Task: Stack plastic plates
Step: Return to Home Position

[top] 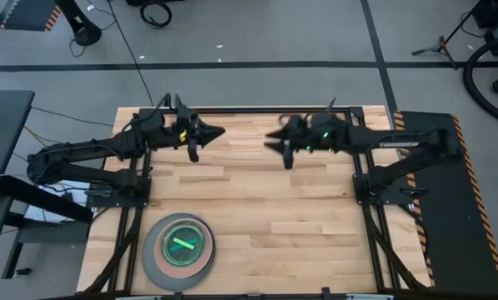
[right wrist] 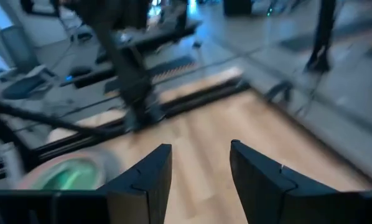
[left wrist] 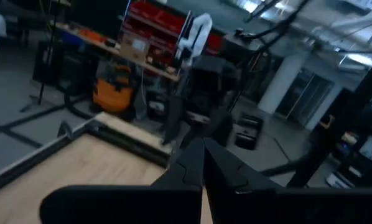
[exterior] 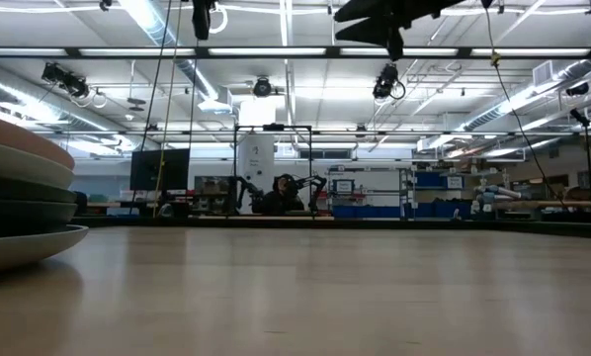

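Observation:
The plastic plates lie in one stack near the table's near left corner. A large grey plate is at the bottom, with a salmon one and darker, greenish ones above it. The stack also shows at the left edge of the low view and in the right wrist view. My left gripper hangs high over the far left of the table, shut and empty; its fingers meet in the left wrist view. My right gripper hangs high over the far middle, open and empty, with a gap between its fingers.
The wooden table top lies bare between the stack and the right edge. Black frame rails run along the far edge. Both arm bases stand at the table's left and right sides.

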### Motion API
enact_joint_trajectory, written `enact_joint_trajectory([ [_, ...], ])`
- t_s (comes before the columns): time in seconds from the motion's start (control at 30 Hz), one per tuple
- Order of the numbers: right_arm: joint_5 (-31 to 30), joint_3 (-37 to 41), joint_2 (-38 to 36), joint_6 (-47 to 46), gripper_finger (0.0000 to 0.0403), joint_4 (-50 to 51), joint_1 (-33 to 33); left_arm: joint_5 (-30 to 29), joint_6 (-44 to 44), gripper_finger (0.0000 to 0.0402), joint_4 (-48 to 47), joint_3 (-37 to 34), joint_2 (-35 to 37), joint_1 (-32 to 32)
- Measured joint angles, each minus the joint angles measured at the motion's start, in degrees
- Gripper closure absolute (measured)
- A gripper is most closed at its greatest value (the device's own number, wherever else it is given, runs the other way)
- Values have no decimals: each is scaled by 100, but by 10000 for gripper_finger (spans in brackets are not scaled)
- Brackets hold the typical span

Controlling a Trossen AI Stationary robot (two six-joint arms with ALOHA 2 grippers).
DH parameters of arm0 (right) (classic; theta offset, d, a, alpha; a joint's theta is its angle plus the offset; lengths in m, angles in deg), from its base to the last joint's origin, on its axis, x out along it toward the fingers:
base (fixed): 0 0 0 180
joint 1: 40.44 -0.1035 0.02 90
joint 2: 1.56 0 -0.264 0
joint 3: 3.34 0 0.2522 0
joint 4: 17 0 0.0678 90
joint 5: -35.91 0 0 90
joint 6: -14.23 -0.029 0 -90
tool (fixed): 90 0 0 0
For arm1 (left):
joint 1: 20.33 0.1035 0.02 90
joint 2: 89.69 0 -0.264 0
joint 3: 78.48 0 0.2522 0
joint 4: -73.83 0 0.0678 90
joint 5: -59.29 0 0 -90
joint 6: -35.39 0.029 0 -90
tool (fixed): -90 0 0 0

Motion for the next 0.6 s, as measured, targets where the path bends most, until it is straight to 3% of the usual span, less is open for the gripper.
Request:
enact_joint_trajectory([
  [0.17,109,0,-324,619,234,12,586,10,-207,389,245,0,0,2],
  [0.33,494,0,-212,652,248,-241,751,12,-522,389,317,0,-2,5],
  [0.5,832,0,88,413,294,-935,575,15,-673,389,365,0,-2,-10],
  [0.6,852,0,149,177,338,-1272,437,60,-276,388,474,0,-2,-56],
])
